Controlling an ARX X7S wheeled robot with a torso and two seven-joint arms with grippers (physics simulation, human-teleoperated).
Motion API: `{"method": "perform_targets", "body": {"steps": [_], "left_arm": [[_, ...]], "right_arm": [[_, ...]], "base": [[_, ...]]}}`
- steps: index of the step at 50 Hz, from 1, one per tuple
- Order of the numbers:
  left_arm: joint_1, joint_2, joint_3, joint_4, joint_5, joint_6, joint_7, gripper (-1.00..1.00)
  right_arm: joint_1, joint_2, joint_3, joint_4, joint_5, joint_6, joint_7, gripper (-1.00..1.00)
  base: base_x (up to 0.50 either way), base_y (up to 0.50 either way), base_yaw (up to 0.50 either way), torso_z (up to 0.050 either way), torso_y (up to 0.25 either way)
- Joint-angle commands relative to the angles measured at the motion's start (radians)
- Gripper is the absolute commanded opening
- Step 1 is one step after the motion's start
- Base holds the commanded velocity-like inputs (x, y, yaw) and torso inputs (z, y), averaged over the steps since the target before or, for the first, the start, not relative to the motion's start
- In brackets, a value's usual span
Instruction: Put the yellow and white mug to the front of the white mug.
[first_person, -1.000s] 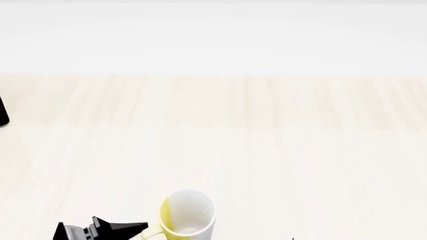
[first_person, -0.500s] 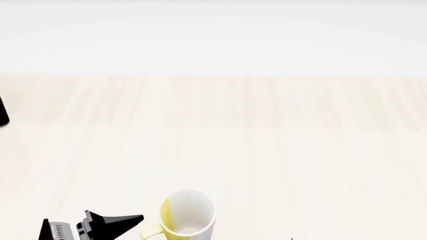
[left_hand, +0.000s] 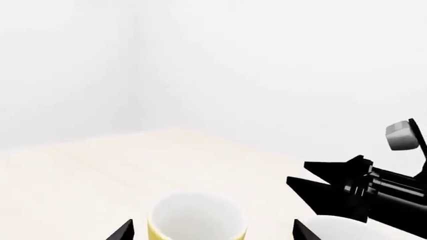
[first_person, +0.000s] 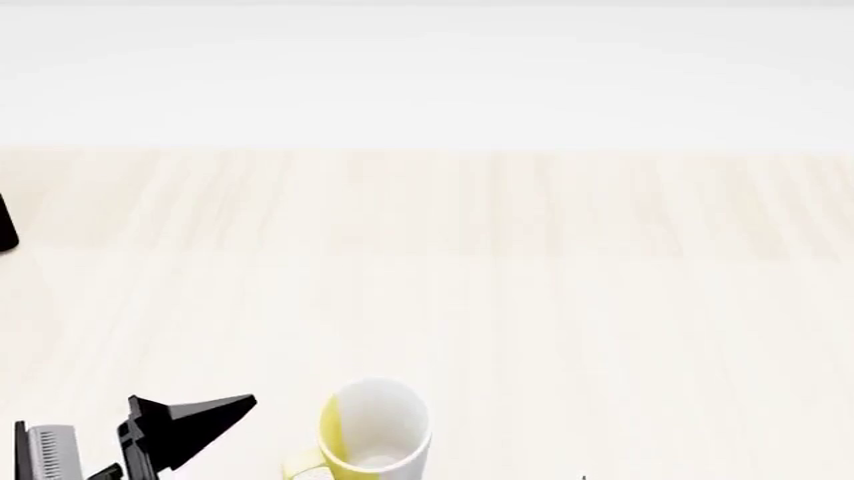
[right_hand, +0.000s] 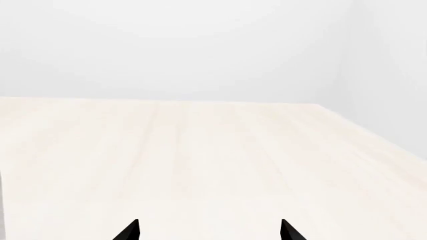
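Yellow and white mug (first_person: 375, 428) stands upright; left tool (left_hand: 212, 229) spread wide, empty.

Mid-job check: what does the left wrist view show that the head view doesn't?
Only the left wrist view shows the right gripper reaching in, a white rim beneath it, likely the white mug, and the room's walls. Only the head view shows the left gripper from outside and the mug's yellow handle. Both show the yellow and white mug upright on the light wooden table.
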Motion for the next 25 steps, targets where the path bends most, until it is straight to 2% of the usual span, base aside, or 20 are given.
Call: {"method": "perform_targets", "body": {"steps": [1,25], "left_arm": [[0.023,-0.019,-0.016,0.06,-0.037,-0.01,-0.003,1.0],[0.094,-0.058,-0.063,0.17,-0.172,-0.037,0.029,1.0]], "right_arm": [[-0.001,0.004,-0.003,-0.003,0.003,-0.001,0.004,1.0],[-0.003,0.01,-0.011,-0.008,0.006,-0.005,0.011,1.0]], "base": [[0.0,0.0,0.0,0.0,0.0],[0.0,0.0,0.0,0.0,0.0]]}}
